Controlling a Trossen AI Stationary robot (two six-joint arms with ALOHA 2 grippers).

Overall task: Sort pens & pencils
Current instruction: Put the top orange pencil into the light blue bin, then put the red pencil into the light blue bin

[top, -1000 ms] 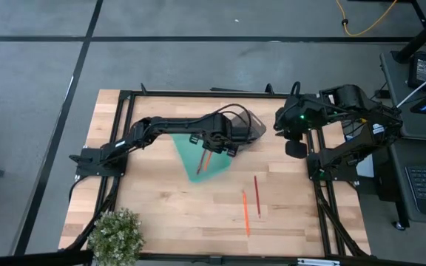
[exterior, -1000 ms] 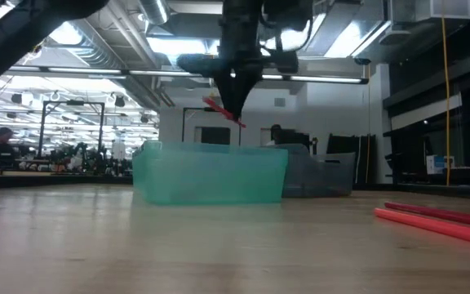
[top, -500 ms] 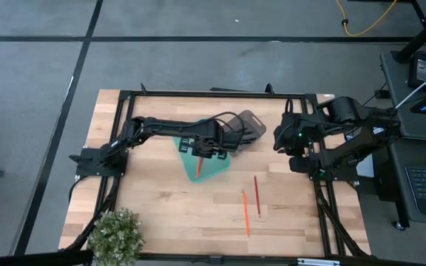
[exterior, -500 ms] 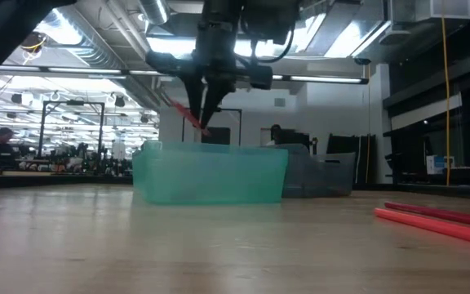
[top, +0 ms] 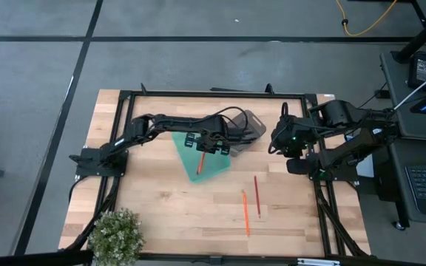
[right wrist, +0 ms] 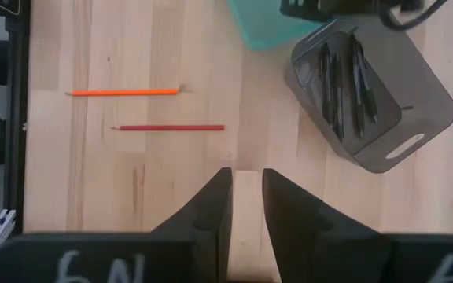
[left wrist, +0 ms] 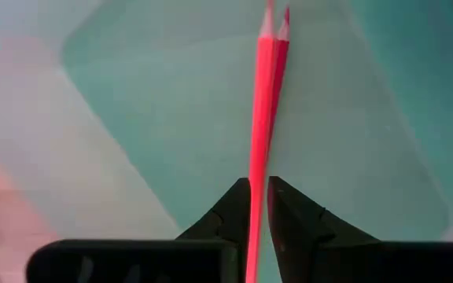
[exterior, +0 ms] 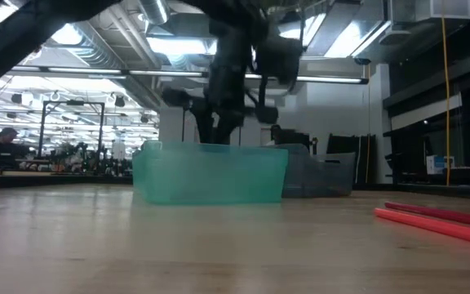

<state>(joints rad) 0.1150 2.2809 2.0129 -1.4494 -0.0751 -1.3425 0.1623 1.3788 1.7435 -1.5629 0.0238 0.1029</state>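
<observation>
Two pencils (left wrist: 263, 118) are seen lying together inside the green bin (top: 214, 164), just beneath the left gripper (left wrist: 259, 196), whose jaws are set narrowly apart around one pencil's end; whether it is gripped cannot be told. The pens (right wrist: 338, 82) are held in the grey bin (right wrist: 415, 94), touching the green bin. Two more pencils (top: 251, 199) are left on the table (top: 168, 207), well apart from the green bin. The right gripper (right wrist: 245, 196) is held slightly open and empty, beside the grey bin.

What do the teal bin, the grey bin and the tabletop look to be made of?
Teal bin: likely translucent plastic; the low view shows light through its walls. Grey bin: smoky see-through plastic, probably; the dark pens show through its wall. Tabletop: pale wood, matte, with visible grain and plank seams.
</observation>
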